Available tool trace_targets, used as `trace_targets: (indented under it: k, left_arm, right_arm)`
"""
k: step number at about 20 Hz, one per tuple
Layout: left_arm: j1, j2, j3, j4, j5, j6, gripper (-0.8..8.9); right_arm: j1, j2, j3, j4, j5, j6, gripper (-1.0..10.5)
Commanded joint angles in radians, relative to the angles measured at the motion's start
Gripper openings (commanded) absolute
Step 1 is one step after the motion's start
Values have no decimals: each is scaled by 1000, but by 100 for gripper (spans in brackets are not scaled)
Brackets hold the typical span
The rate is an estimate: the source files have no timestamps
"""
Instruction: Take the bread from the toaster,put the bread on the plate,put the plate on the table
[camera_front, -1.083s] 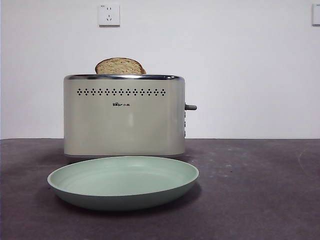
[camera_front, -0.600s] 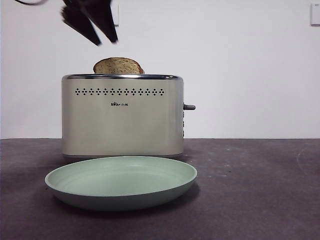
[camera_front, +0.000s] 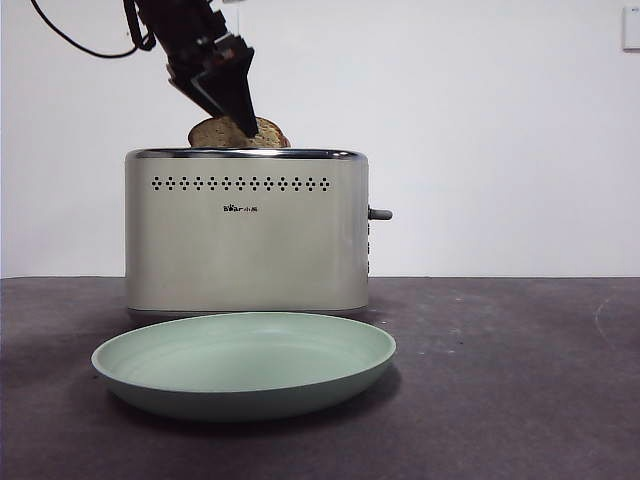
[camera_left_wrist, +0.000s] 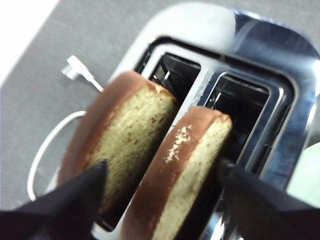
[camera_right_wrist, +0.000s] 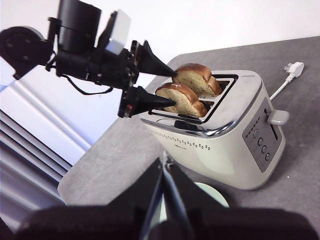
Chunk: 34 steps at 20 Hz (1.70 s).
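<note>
bread (camera_left_wrist: 187, 165) between left tool (camera_left_wrist: 160, 175) jaws (spread wide)

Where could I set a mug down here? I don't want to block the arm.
Bare table lies right of the plate and toaster. It's crowded over the toaster top, where the left gripper, jaws open, straddles the front slice of bread.

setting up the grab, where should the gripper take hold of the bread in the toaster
Grip the bread by its rounded top crust, coming straight down from above: only that dome stands out of the toaster slot. Pinch across the flat faces; the open left gripper currently straddles the front slice.
</note>
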Motion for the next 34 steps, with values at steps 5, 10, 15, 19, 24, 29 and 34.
trace_targets:
  k: [5,10,15,19,24,29,34]
  left_arm:
    - [11,49,2,-20,8,-10,141]
    - [17,31,2,-40,-68,-50,-8]
    - [6,-87,2,14,-133,-90,-9]
    - [2,-267,2,102,-114,-214,-8]
    - [-26,-467,2,27,-24,-352,-8]
    - [-50,-561,2,-174,145,-483,-8]
    - [-59,-586,2,-338,238,-521,-8]
  right_arm:
    - [2,2,4,2,-2,-8,6]
    - [2,2,4,1,-1,-8,3]
    - [2,2,4,-68,7,-48,1]
    - [2,4,4,-121,6,-72,1]
    - [9,16,4,-236,7,-144,2]
    - [61,60,4,-328,61,-212,3]
    - [116,132,4,-343,88,-233,14]
